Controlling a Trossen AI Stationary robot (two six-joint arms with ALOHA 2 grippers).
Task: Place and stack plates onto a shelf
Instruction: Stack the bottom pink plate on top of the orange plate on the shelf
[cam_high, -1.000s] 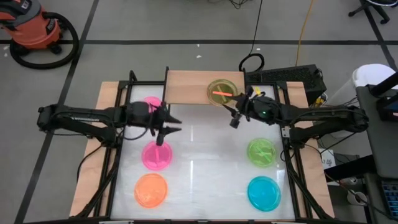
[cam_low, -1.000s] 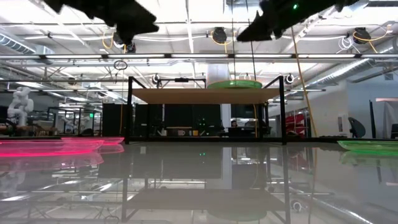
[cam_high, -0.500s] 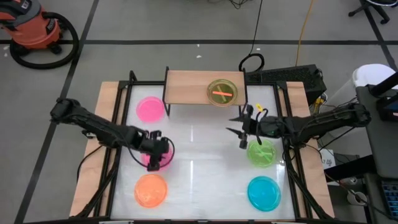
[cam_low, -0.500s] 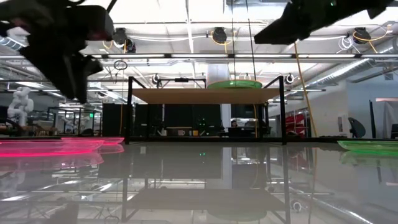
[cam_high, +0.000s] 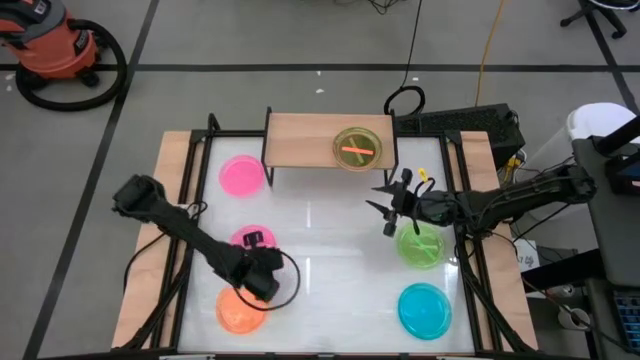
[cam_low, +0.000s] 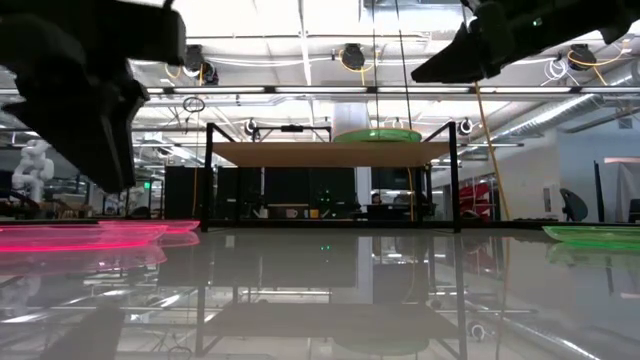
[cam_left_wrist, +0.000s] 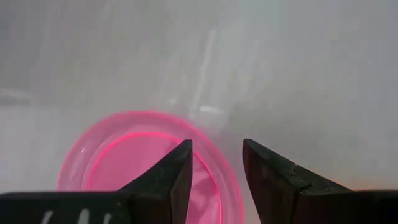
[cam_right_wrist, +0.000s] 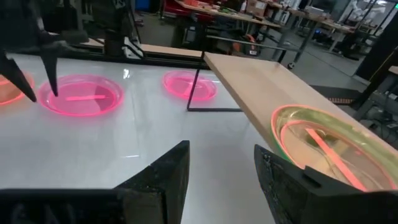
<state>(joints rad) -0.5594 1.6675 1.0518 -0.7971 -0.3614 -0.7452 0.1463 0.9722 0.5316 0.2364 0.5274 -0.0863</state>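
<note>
On the shelf (cam_high: 305, 141) at the table's (cam_high: 320, 225) far edge sits one stack of plates (cam_high: 356, 147), olive-green with an orange streak, at the board's right end. The others lie on the table: two pink plates, one (cam_high: 241, 175) near the far left corner and one (cam_high: 247, 239) midway along the left side, an orange plate (cam_high: 240, 307) at the near left corner, a green plate (cam_high: 421, 245) and a blue plate (cam_high: 424, 308) down the right side. My left gripper (cam_left_wrist: 215, 163), fingers spread and empty, is above the second pink plate's rim. My right gripper (cam_high: 388, 207), also spread and empty, hovers between shelf and green plate.
</note>
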